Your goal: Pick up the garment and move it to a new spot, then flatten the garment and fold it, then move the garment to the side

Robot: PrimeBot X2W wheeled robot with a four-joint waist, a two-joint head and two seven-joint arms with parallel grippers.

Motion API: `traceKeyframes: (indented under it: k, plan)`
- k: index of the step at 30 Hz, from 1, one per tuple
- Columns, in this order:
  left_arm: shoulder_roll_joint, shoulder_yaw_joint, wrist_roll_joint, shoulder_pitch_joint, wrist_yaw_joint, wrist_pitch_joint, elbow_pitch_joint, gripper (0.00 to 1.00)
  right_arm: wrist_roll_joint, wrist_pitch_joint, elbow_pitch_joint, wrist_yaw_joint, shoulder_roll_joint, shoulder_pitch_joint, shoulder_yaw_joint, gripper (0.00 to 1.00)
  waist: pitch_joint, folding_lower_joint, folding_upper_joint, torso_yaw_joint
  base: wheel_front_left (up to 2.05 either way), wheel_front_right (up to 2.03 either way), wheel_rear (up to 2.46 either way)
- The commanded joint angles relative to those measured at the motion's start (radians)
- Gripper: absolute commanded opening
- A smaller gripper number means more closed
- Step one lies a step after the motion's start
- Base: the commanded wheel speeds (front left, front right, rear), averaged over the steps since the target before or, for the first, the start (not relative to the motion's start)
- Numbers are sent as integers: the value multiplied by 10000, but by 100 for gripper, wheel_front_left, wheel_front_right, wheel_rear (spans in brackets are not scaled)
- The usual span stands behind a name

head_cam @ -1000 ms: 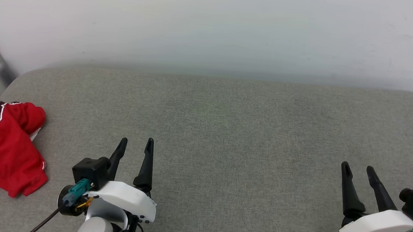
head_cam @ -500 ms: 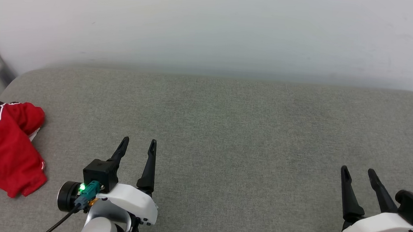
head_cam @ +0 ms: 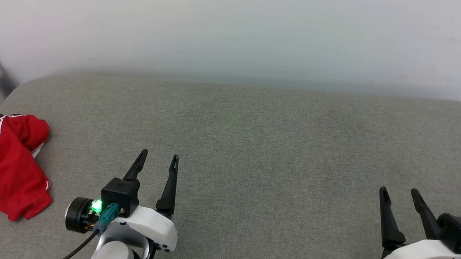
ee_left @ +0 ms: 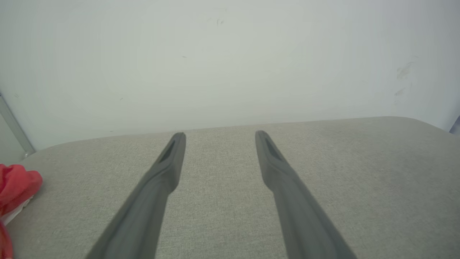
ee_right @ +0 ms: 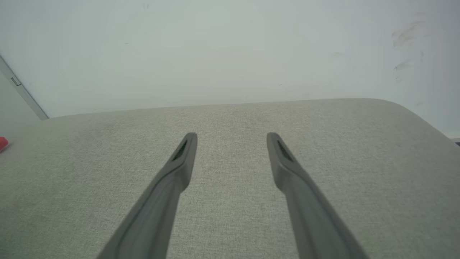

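Left gripper (head_cam: 159, 154) and right gripper (head_cam: 398, 190) spread wide and empty, ready for the shirt (head_cam: 1, 161).
They hover high at 7 and 4 o'clock over the grey cushion (head_cam: 255, 127). The crumpled shirt lies apart at 9 o'clock, nearest the left gripper, probably its pick.

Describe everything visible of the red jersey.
The red jersey lies crumpled in a heap at the left edge of the gray fabric surface, partly out of frame. Its red cloth shows black, white-outlined numerals at its far end and a sliver of white at its right side. It rests on the surface alone; the open left hand is apart from it.
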Motion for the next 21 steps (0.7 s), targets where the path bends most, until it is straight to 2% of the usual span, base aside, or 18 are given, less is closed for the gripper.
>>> traceKeyframes:
  k: [1, 10, 21]
  plan:
    - [12, 11, 115, -100, 41, -86, 67, 100, -126, -75, -72, -3, 9, 123, 7, 100, -4, 0, 0, 1, 0, 0, 0]
    - [-83, 3, 362, -112, -20, -250, 269, 100, -286, -330, -13, -3, 11, -23, -97, 100, 9, 0, 0, 44, 0, 0, 0]
    - [-166, 88, 106, -42, 24, -227, 415, 100, 87, -527, 221, -3, 11, -141, -87, 100, 11, 0, 0, 96, 0, 0, 0]
